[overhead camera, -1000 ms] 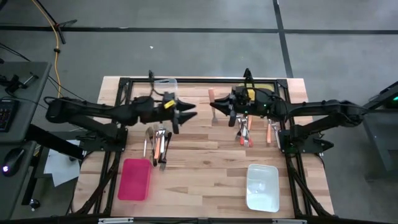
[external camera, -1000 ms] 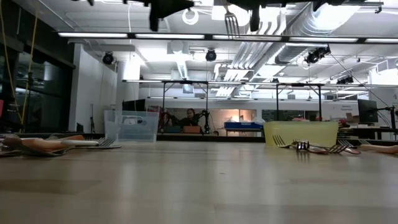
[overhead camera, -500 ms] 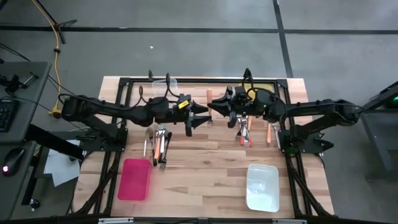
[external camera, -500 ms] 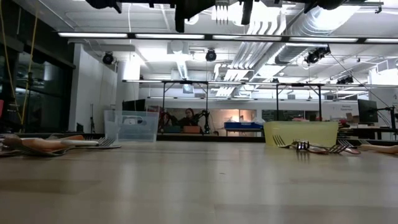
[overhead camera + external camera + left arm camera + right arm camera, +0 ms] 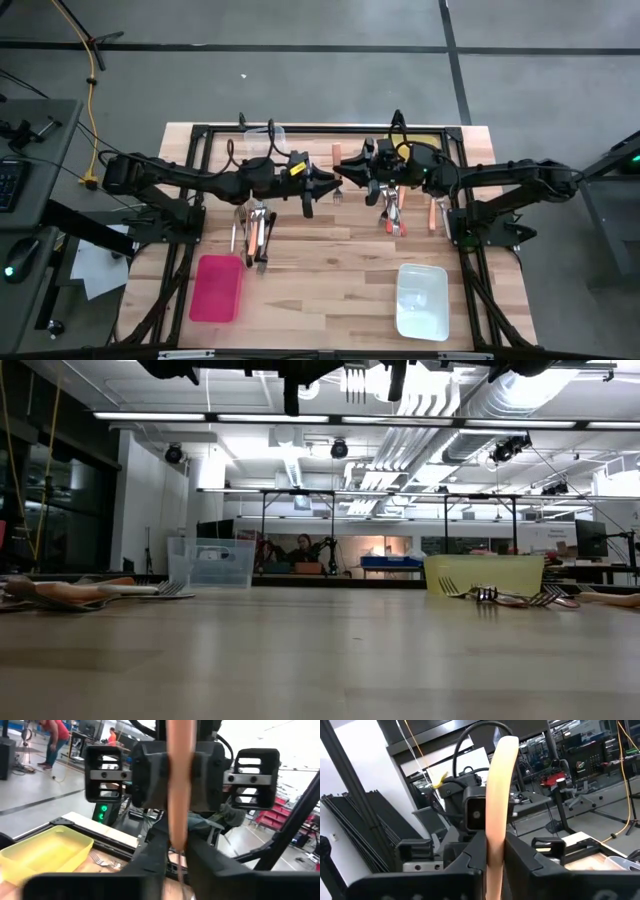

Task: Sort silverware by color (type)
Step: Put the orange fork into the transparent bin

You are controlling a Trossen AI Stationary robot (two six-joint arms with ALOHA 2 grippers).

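The two arms are meeting mid-air above the table's far half, passing an orange-handled fork (image 5: 338,172) between them. The right gripper (image 5: 352,177) is pinching its handle, seen upright between its fingers in the right wrist view. The left gripper (image 5: 322,184) is pressing together on the same fork from the opposite side, though whether it is gripping firmly cannot be told. To go well, the right should release only once the left is holding securely.
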